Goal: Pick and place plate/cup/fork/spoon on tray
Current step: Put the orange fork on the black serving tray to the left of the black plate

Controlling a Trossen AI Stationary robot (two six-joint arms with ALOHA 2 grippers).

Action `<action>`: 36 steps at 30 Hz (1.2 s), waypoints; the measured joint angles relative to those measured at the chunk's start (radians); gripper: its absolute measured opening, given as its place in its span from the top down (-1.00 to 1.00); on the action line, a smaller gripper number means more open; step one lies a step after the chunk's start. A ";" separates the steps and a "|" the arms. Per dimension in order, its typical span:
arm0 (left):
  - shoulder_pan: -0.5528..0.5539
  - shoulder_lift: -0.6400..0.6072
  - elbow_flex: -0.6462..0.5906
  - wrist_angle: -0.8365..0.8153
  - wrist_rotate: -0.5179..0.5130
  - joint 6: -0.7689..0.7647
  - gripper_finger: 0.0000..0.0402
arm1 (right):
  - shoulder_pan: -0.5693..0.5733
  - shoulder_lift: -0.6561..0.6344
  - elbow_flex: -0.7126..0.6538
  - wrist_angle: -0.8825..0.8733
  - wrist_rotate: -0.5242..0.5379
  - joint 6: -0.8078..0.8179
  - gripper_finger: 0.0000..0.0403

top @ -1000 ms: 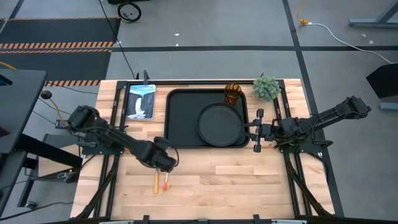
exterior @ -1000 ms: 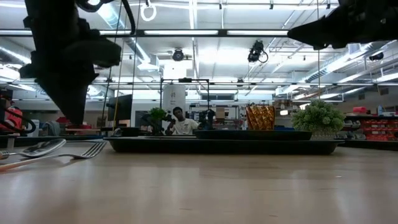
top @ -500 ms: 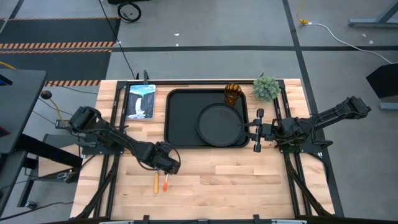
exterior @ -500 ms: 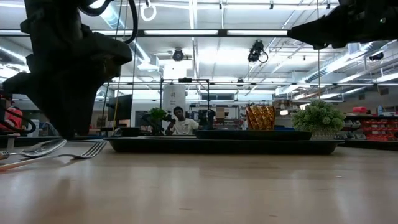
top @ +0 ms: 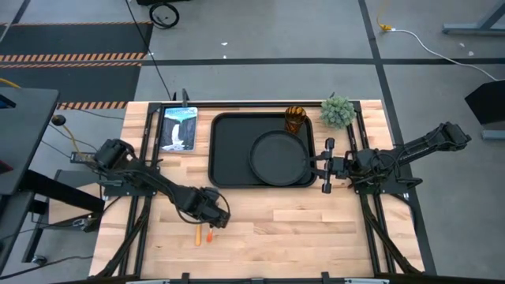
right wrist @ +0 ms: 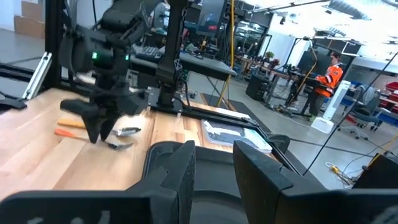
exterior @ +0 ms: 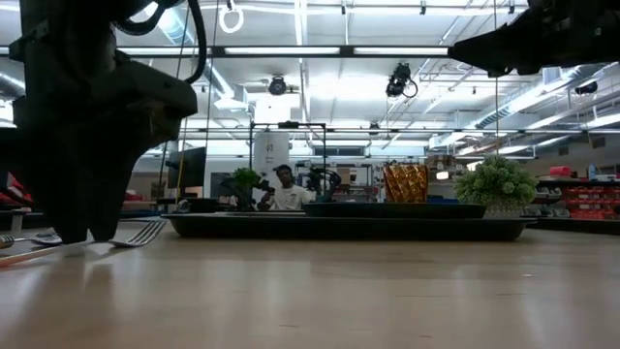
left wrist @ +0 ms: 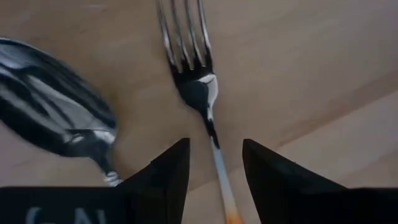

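Now, left gripper (left wrist: 212, 163) spread narrowly, fingers astride the fork (left wrist: 198, 93) neck, spoon (left wrist: 59, 115) just beside, both at table's 7 o'clock, right gripper (top: 327, 166) parted at tray (top: 227, 150) 3 o'clock edge, no readable writing.

plate (top: 278, 157) and cup (top: 295, 120) on tray (top: 229, 150), fork (left wrist: 198, 87) beside spoon (left wrist: 56, 99)

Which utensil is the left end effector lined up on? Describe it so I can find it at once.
On the bare wood in front of the tray, under the left end effector, two utensils lie side by side. It is the fork: silver prongs, reddish-orange handle running between the open fingers, unlike the oval-bowled spoon beside it.
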 joint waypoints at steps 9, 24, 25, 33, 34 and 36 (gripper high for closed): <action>-0.001 0.016 0.002 -0.002 0.009 -0.002 0.29 | 0.000 0.002 0.000 0.007 -0.002 0.000 0.42; -0.001 0.018 0.001 -0.054 0.018 0.028 0.85 | 0.000 0.002 0.000 0.006 -0.001 0.004 0.42; -0.001 0.018 0.001 -0.054 0.017 0.033 0.87 | 0.000 0.002 0.000 0.006 -0.001 0.004 0.42; 0.001 0.014 0.002 -0.052 0.017 0.046 0.90 | 0.000 0.002 0.000 0.006 -0.001 0.004 0.42; 0.001 0.014 0.006 -0.053 0.017 0.054 0.90 | 0.000 0.002 0.000 0.006 -0.001 0.004 0.42; 0.004 0.015 0.024 -0.065 0.020 0.078 0.90 | 0.000 0.002 0.000 0.006 -0.001 0.004 0.42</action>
